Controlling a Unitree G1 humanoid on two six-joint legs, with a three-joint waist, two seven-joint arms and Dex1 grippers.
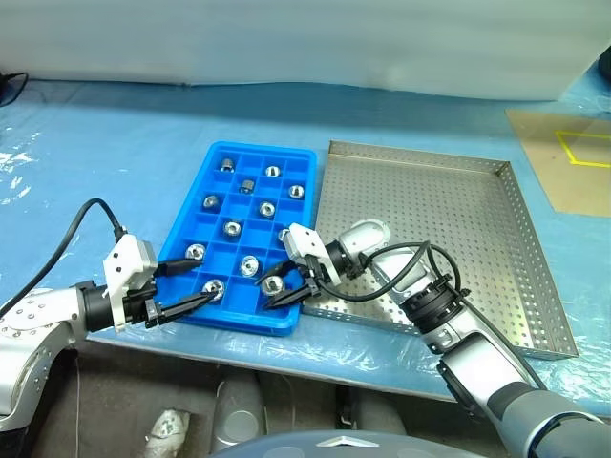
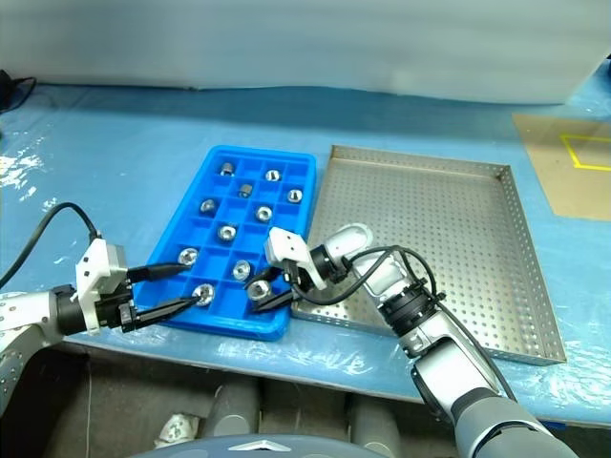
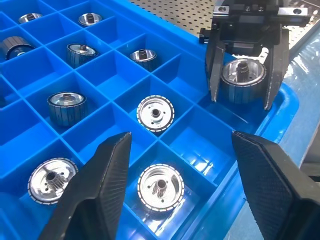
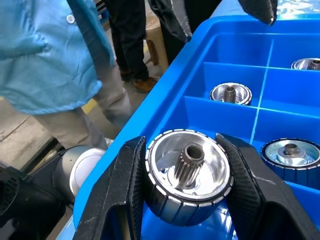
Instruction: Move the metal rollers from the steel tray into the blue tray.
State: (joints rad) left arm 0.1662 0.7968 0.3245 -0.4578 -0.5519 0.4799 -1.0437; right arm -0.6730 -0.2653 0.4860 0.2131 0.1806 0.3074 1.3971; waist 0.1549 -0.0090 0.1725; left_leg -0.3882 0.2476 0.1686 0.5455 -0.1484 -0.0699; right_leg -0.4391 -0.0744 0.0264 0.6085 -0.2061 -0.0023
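The blue tray (image 1: pixel 212 176) lies on the table with several metal rollers (image 1: pixel 232 228) standing singly in its square compartments. Over the tray's near right corner compartment, my right gripper (image 1: pixel 276 288) is shut on one roller (image 4: pixel 187 172), its hub facing the right wrist camera and a finger on either side of the rim. At the tray's near left edge my left gripper (image 1: pixel 200 282) stands open, nothing between its fingers, with a roller (image 3: pixel 161 186) in the compartment below them. The steel tray (image 1: pixel 458 219) lies just right of the blue tray, and my right arm crosses its near left corner.
Blue plastic sheeting (image 1: pixel 115 143) covers the table. A brown mat with yellow tape (image 1: pixel 573 162) sits at the far right. A person in a light blue coat (image 4: pixel 45 55) stands beyond the table's near edge in the right wrist view. Black cables (image 1: pixel 72 234) run from both wrists.
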